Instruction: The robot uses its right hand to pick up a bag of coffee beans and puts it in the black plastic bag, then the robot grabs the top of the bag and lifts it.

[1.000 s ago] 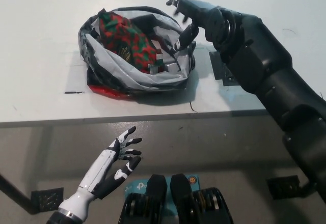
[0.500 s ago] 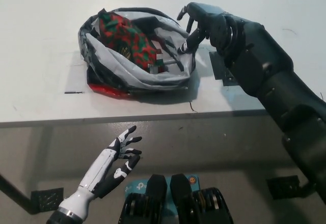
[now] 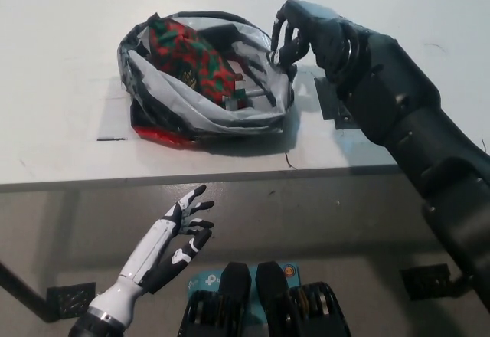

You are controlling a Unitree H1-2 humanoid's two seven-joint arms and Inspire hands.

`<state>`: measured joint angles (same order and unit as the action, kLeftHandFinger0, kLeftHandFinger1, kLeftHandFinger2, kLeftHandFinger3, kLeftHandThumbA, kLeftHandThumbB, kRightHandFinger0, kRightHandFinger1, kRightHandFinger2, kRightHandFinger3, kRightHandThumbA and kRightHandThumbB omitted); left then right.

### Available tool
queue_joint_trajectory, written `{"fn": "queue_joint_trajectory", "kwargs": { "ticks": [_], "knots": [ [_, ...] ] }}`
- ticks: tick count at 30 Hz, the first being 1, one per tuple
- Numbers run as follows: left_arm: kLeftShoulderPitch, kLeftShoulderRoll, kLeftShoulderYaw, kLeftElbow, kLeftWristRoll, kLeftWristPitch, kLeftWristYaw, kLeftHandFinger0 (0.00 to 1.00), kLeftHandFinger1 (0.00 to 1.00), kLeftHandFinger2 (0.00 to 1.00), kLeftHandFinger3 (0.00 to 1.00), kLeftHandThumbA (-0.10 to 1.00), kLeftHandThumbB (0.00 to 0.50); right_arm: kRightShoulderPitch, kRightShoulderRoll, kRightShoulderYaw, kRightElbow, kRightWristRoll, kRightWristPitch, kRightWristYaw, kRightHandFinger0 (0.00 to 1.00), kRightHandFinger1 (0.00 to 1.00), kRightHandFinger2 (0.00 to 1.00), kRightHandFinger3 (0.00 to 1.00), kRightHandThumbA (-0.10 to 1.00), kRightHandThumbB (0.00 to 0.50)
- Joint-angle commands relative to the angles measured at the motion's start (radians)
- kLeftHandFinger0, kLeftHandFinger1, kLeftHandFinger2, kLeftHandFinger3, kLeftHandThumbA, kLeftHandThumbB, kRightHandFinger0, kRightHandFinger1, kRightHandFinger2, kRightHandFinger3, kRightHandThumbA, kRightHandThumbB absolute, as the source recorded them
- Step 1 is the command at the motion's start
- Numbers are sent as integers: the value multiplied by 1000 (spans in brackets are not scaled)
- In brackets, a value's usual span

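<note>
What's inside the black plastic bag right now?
The red-and-green patterned coffee bean bag lies inside the black plastic bag, toward its left. Its lower part is hidden by the bag's folds.

black plastic bag (image 3: 200, 107): slumped open on the white surface (image 3: 61, 61), mouth up, glossy crumpled rim folded outward, near front edge | bag of coffee beans (image 3: 187, 55): red-and-green patterned, lying tilted inside, upper-left part | red patch under the lower-left rim, possibly the same pack

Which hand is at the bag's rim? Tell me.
The black right hand, its fingers curled at the black plastic bag rim on the table; the white left hand hangs open below the table edge.
</note>
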<state>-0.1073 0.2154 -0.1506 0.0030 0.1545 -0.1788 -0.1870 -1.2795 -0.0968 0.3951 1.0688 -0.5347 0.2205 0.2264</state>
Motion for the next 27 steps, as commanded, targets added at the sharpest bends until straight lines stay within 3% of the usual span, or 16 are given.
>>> {"fn": "queue_joint_trajectory", "kwargs": {
  "ticks": [1, 2, 4, 5, 10, 12, 13, 14, 16, 18, 19, 20, 22, 23, 24, 27],
  "knots": [
    [-28, 9, 0, -14, 3, -22, -6, 681, 721, 871, 1000, 888, 155, -50, 20, -121, -4, 138, 50, 6, 0, 4, 84, 246, -75, 186],
    [-30, 9, 0, -16, 5, -14, -7, 681, 720, 871, 1000, 889, 156, -55, 29, -169, -2, 176, 83, 15, 0, 18, 103, 268, -95, 181],
    [-32, 8, -1, -15, 5, -11, -7, 683, 720, 872, 1000, 890, 157, -58, 34, -196, -2, 192, 99, 20, 0, 135, 323, 298, -100, 180],
    [-34, 7, -2, -14, 6, -12, -7, 683, 719, 872, 1000, 890, 157, -53, 40, -224, -10, 209, 119, 27, 0, 134, 417, 539, -100, 165],
    [-39, 7, -3, -14, 7, -10, -8, 673, 713, 871, 1000, 903, 162, -15, 72, -334, -7, 289, 136, -2, 0, 89, 488, 846, -100, 129],
    [-40, 6, -2, -12, 6, -13, -8, 672, 714, 870, 1000, 902, 157, -5, 81, -351, 4, 291, 127, -21, 0, 101, 510, 733, -100, 136],
    [-39, 8, -1, -15, 7, -11, -8, 672, 714, 869, 1000, 901, 156, 0, 87, -358, 19, 292, 101, -40, 0, 119, 554, 509, -100, 170],
    [-40, 8, 0, -16, 8, -10, -8, 672, 715, 869, 1000, 901, 155, 4, 89, -357, 24, 287, 81, -53, 0, 170, 614, 437, -100, 180],
    [-42, 9, 0, -10, 8, -19, -7, 673, 715, 868, 1000, 902, 155, 6, 88, -344, 35, 269, 20, -96, 0, 286, 696, 174, -100, 208],
    [-46, 10, 0, -6, 11, -23, -5, 673, 716, 868, 1000, 905, 154, -6, 85, -339, 31, 264, 7, -117, 0, 374, 737, 143, -100, 204],
    [-46, 11, 1, -6, 10, -23, -6, 672, 716, 868, 1000, 906, 155, -7, 84, -343, 20, 270, 8, -115, 0, 377, 733, 190, -100, 188],
    [-45, 11, 1, -9, 9, -18, -7, 671, 716, 866, 1000, 908, 155, -14, 88, -393, 1, 322, 38, -114, 0, 329, 703, 462, -100, 174],
    [-44, 10, -1, -10, 12, -13, -7, 669, 714, 863, 1000, 913, 161, -19, 96, -463, -12, 394, 67, -120, 0, 361, 760, 540, -100, 176],
    [-42, 9, -1, -11, 12, -11, -6, 669, 713, 861, 1000, 916, 161, -19, 101, -506, -18, 433, 83, -119, 0, 397, 839, 724, -100, 165],
    [-40, 8, 0, -13, 10, -9, -7, 669, 713, 860, 1000, 915, 160, -20, 112, -572, -35, 485, 124, -133, 5, 414, 885, 993, -100, 193],
    [-37, 8, -1, -12, 11, -12, -6, 677, 709, 855, 1000, 911, 151, -28, 128, -682, -40, 572, 153, -145, 0, 370, 854, 1000, -100, 178]
  ]
}}
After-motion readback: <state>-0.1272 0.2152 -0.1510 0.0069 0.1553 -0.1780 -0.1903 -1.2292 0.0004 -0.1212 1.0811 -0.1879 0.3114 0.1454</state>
